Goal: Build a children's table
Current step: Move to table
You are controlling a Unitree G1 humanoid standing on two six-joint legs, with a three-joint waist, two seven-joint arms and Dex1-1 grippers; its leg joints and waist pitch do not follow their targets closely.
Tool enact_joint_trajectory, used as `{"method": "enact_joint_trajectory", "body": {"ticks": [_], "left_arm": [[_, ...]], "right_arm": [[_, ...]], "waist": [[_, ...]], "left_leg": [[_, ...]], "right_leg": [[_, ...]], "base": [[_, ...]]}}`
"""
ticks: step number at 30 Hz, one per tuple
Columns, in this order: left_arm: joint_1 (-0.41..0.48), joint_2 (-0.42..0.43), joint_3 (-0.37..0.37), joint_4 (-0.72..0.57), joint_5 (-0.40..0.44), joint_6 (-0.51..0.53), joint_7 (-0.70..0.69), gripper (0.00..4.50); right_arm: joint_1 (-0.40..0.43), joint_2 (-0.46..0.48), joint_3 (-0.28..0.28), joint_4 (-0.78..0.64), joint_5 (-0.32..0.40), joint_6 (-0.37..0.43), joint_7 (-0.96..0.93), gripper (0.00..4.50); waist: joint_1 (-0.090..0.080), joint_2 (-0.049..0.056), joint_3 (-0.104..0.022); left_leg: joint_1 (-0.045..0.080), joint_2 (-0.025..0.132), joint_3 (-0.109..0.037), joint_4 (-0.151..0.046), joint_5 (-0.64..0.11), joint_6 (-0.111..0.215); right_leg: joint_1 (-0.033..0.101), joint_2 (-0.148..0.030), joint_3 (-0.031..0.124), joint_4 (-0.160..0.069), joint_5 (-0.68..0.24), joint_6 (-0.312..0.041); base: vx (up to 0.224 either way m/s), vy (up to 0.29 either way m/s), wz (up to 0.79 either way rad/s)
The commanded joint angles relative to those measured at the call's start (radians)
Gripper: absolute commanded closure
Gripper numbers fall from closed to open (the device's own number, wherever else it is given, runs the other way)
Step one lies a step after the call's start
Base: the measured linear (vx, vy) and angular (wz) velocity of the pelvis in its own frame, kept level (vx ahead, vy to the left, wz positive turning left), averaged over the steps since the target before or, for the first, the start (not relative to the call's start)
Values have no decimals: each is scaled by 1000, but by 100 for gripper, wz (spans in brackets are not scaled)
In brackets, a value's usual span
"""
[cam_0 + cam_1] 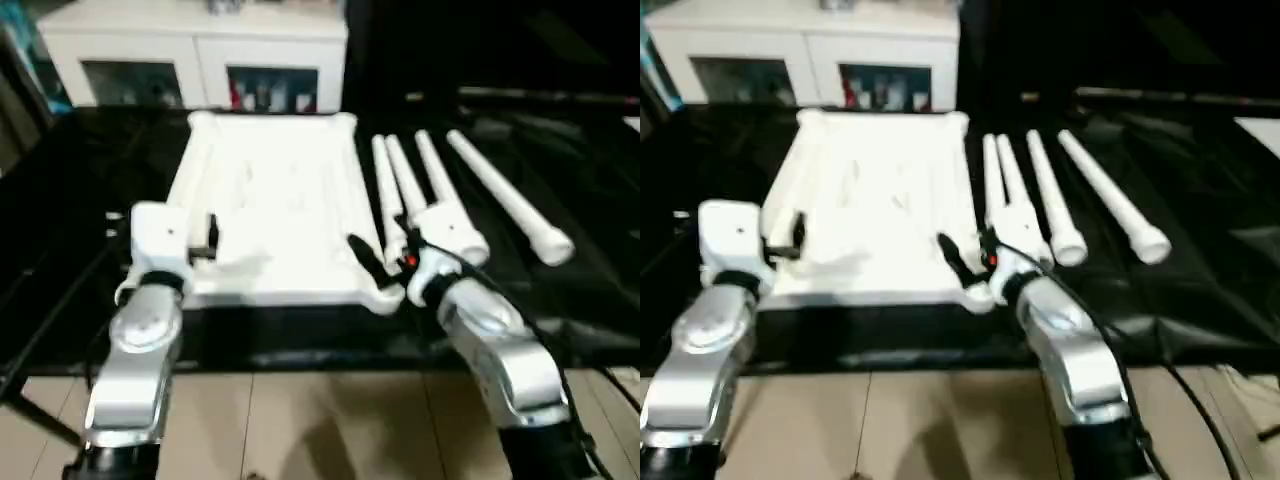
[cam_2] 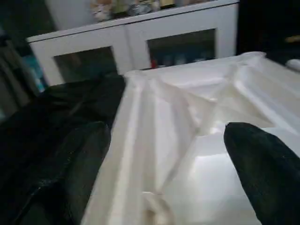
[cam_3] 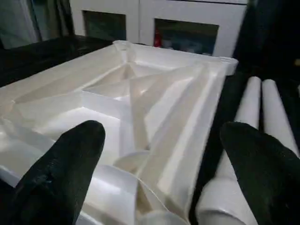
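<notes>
Tabletop (image 1: 270, 200) is lying upside down on the black cloth (image 1: 90, 180), ribbed underside facing up, and I am taking it as my landmark. Four legs (image 1: 440, 190) are lying side by side on the cloth just to its right, none fitted yet, so assembly has hardly begun. Behind the tabletop the white cabinet (image 1: 190, 50) is standing.

I am holding my left gripper (image 2: 159, 187) spread wide over the tabletop's near left edge, one finger outside the rim and one over the ribs, gripping nothing. I am holding my right gripper (image 3: 159, 187) just as wide at the near right corner, with the nearest leg (image 3: 246, 117) just beyond it, and it too is empty.

To do this step well, I judge I should be swinging the right gripper off the corner and onto the nearest leg, closing around its middle so it lifts level, while the left is pressing the rim down to stop the light top sliding as the leg goes towards a corner socket.
</notes>
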Motion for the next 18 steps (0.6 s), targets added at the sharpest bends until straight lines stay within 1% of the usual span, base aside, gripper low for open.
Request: {"method": "enact_joint_trajectory", "body": {"ticks": [1,2,3,4,5,6,7,8,9,10,11,12,13,14,15,16,17,18], "left_arm": [[-14,-3,-24,-7,-19,-13,-34,0],[-12,-4,-28,-8,-20,-15,-39,0],[-11,-6,-37,-8,-20,-18,-46,0],[-11,-6,-37,-8,-20,-18,-46,0],[-2,-12,-53,-10,-25,-19,-61,0],[1,-14,-58,-11,-30,-17,-69,0],[4,-15,-62,-12,-32,-16,-73,0],[19,-16,-70,-15,-46,-10,-95,0],[21,-16,-71,-15,-48,-9,-98,0],[33,-12,-77,-17,-50,-9,-109,0],[53,0,-89,-18,-42,-17,-120,0],[62,6,-94,-19,-37,-22,-125,0],[78,11,-93,-27,-35,-24,-126,0],[94,13,-87,-39,-37,-24,-124,0],[94,13,-87,-39,-37,-24,-124,0],[107,12,-83,-51,-41,-19,-126,0],[125,12,-78,-68,-43,-14,-126,0],[145,6,-71,-90,-48,-7,-122,0]], "right_arm": [[-7,-24,-3,-11,-22,-10,3,13],[-7,-26,-5,-10,-21,-11,2,13],[-8,-29,-8,-5,-18,-11,1,13],[-8,-29,-8,-5,-18,-11,1,13],[-7,-32,-23,-3,-16,-13,-11,13],[-9,-33,-30,-2,-13,-12,-14,13],[-9,-34,-34,-2,-13,-12,-15,13],[-12,-37,-42,3,-16,-16,-20,13],[-12,-37,-43,3,-16,-16,-21,13],[-13,-38,-47,8,-19,-20,-26,13],[-16,-38,-53,16,-24,-27,-34,13],[-16,-38,-54,19,-24,-28,-34,13],[-15,-40,-54,20,-22,-30,-34,13],[-13,-41,-55,19,-21,-32,-33,13],[-13,-41,-55,19,-21,-32,-33,13],[-12,-42,-55,18,-20,-32,-33,13],[-9,-43,-56,15,-20,-34,-36,13],[-7,-45,-57,12,-21,-35,-41,13]], "waist": [[-1,-1,-41],[0,-5,-38],[0,-9,-36],[1,-9,-35],[-1,-10,-33],[-4,-10,-32],[-7,-9,-29],[-13,-7,-23],[-19,-5,-19],[-28,2,-18],[-41,5,-15],[-46,9,-17],[-54,5,-24],[-55,14,-30],[-55,14,-30],[-58,6,-45],[-55,8,-53],[-53,6,-57]], "left_leg": [[30,103,-53,-133,-306,-103],[31,103,-52,-135,-336,-92],[36,103,-51,-135,-365,-88],[48,103,-52,-138,-433,-86],[58,102,-52,-139,-485,-81],[64,100,-51,-140,-512,-76],[76,97,-49,-141,-547,-64],[93,95,-47,-144,-602,-54],[103,93,-47,-141,-634,-54],[113,95,-51,-149,-668,-58],[111,97,-54,-163,-685,-62],[115,98,-54,-167,-693,-63],[101,98,-56,-173,-661,-54],[95,92,-47,-175,-594,-36],[95,92,-47,-175,-594,-36],[76,84,-33,-168,-444,12],[64,74,-22,-157,-331,50],[67,72,-18,-151,-276,71]], "right_leg": [[21,-72,56,-75,-140,-166],[18,-76,60,-85,-230,-160],[17,-77,61,-91,-292,-153],[17,-82,60,-103,-440,-130],[15,-79,55,-117,-559,-107],[17,-75,49,-123,-609,-97],[19,-66,38,-138,-670,-86],[23,-54,22,-152,-716,-82],[22,-49,13,-161,-738,-79],[33,-41,5,-164,-712,-79],[47,-32,1,-160,-649,-83],[53,-32,-1,-158,-619,-90],[73,-34,2,-150,-556,-104],[89,-37,9,-150,-493,-133],[89,-37,9,-150,-493,-133],[118,-39,18,-144,-380,-193],[132,-37,19,-140,-313,-224],[134,-36,18,-138,-276,-239]], "base": [[-53,-40,-1],[-53,-40,-1],[0,0,0],[-32,-51,0],[-32,-51,0],[0,0,0],[0,0,0],[0,0,0],[0,0,0],[0,0,0],[0,0,0],[84,14,-12],[116,19,-14],[116,19,-14],[131,15,-9],[126,7,-3],[126,7,-3],[141,-4,1]]}}
